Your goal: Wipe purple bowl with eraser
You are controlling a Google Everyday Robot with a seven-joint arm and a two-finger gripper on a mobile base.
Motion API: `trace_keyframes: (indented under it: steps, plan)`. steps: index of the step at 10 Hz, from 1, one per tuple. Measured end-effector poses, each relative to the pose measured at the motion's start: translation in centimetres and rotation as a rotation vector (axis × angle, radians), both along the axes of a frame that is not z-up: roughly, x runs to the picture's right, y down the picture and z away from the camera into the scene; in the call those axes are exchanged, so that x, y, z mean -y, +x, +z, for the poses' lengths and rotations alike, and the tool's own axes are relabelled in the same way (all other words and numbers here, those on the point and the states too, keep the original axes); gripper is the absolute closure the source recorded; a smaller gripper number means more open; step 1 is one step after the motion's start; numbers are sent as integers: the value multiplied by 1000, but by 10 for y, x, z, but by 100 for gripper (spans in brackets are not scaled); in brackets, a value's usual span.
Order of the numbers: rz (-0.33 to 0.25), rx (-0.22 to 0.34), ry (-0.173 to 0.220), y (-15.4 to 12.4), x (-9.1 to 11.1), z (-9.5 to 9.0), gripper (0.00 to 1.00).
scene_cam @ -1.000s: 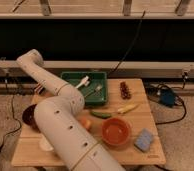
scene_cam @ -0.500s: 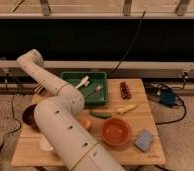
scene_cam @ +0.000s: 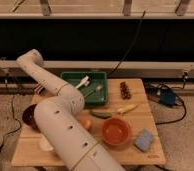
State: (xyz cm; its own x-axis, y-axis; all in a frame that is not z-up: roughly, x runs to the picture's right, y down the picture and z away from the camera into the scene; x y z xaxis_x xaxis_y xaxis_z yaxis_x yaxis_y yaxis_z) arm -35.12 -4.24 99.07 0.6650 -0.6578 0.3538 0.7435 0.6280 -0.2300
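The wooden tabletop (scene_cam: 140, 98) sits where it was half a second ago, and nothing on it has shifted. The white arm (scene_cam: 60, 125) holds the same pose as in both earlier frames. It rises from the near edge, covers the left middle of the tabletop, and bends at an elbow high on the left.

A green tray (scene_cam: 103, 79) stays at the back centre, with pale utensils (scene_cam: 83, 82) lying in it. The orange bowl (scene_cam: 116, 131) remains near the front, right of the arm. The purple bowl (scene_cam: 28, 115) is unmoved at the left edge, upright and partly hidden behind the arm.

A blue sponge (scene_cam: 144, 140) lies unchanged at the front right, near the orange bowl. A dark cluster (scene_cam: 125, 90) rests right of the tray, and a yellow piece (scene_cam: 126, 108) and a green piece (scene_cam: 101, 114) lie between tray and orange bowl.

The tool (scene_cam: 39, 90) is hidden behind the arm, as before. Whether it is clenched or released cannot be told.
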Motion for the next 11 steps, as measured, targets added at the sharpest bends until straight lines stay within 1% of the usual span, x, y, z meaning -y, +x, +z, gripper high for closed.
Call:
trace_keyframes:
  steps: [2,4,6,9,10,11]
  plan:
    - [0,6,-1,0,1,0,35]
    - [-23,51,-22,-4,1,-11,35]
    - [-41,83,-47,1,0,-14,35]
    - [-70,128,-77,-1,-12,-14,35]
    - [-70,138,-86,0,-14,-11,35]
    - [-69,150,-98,0,-20,-5,35]
